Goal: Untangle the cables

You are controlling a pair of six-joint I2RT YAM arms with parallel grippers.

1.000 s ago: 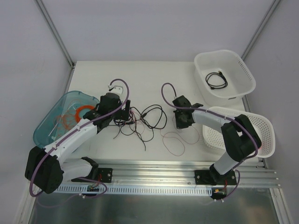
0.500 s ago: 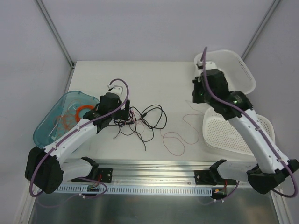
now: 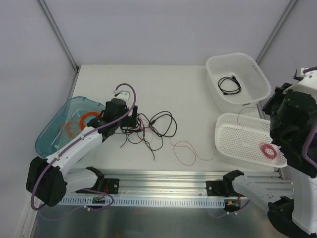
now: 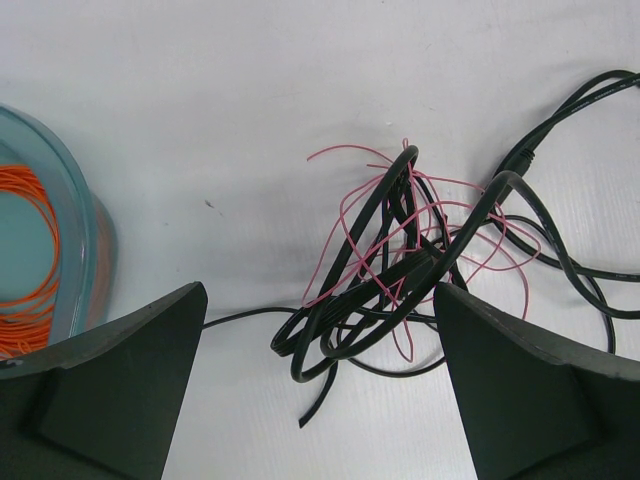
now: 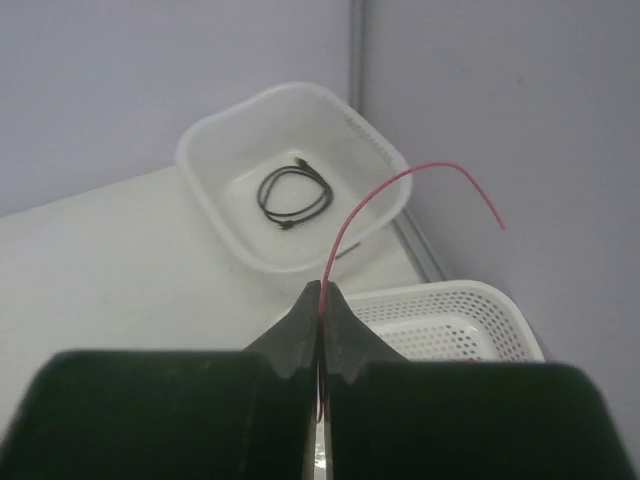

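The cables [image 3: 151, 128] lie tangled mid-table: black leads and thin pink-red wire. In the left wrist view the tangle [image 4: 400, 265] sits on the table between the wide-apart fingers [image 4: 115, 385] of my left gripper [image 4: 320, 400]. That gripper [image 3: 130, 120] is open at the tangle's left end and touches nothing. My right gripper [image 5: 322, 290] is shut on a thin red wire [image 5: 365, 215], whose free end curves up to the right. The right arm [image 3: 297, 129] is raised high at the right edge. The red wire [image 3: 188, 142] trails from a loop on the table up toward it.
A white bin [image 3: 257, 69] at the back right holds a small coiled black cable [image 3: 230, 84]. A perforated white basket [image 3: 237, 141] holds a pink-red spool [image 3: 269, 150]. A clear blue tub [image 3: 52, 131] at left contains an orange coil [image 3: 89, 119].
The right arm has swung from beside the tangle up and out to the far right, drawing the red wire out with it. The left arm has not moved.
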